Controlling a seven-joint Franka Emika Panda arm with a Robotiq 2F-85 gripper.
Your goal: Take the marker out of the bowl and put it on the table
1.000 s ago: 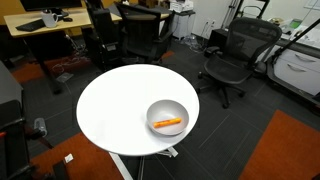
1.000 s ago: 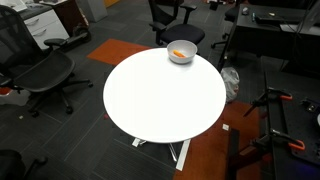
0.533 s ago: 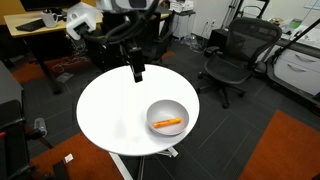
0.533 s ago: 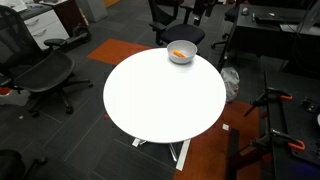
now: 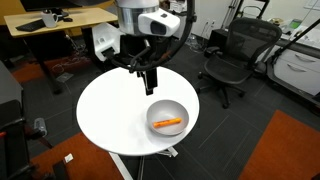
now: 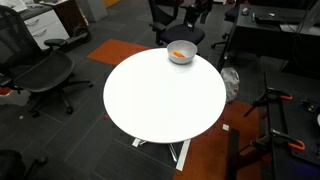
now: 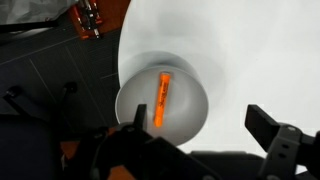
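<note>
The orange marker (image 5: pixel 168 123) lies inside the grey-white bowl (image 5: pixel 166 107), which sits near the edge of the round white table (image 5: pixel 110 110). My gripper (image 5: pixel 150 78) hangs open and empty above the table, just beside the bowl. In the wrist view the marker (image 7: pixel 160 98) lies in the bowl (image 7: pixel 185 105) on the table (image 7: pixel 250 50). The open gripper (image 7: pixel 198 125) frames the bowl's edge, with one finger over the bowl. In an exterior view the bowl (image 6: pixel 186 57) with the marker (image 6: pixel 179 54) stands at the table's (image 6: pixel 160 100) far edge; the gripper shows at the top edge there.
Black office chairs (image 5: pixel 232 55) (image 6: pixel 35 70) stand around the table. A wooden desk (image 5: pixel 50 25) with equipment is at the back. The floor has dark and orange carpet (image 5: pixel 290 140). Stands and cables (image 6: pixel 275 115) sit beside the table.
The arm was out of view one second ago. It has since swung in over the table and moved towards the bowl. Bowl and marker have not moved.
</note>
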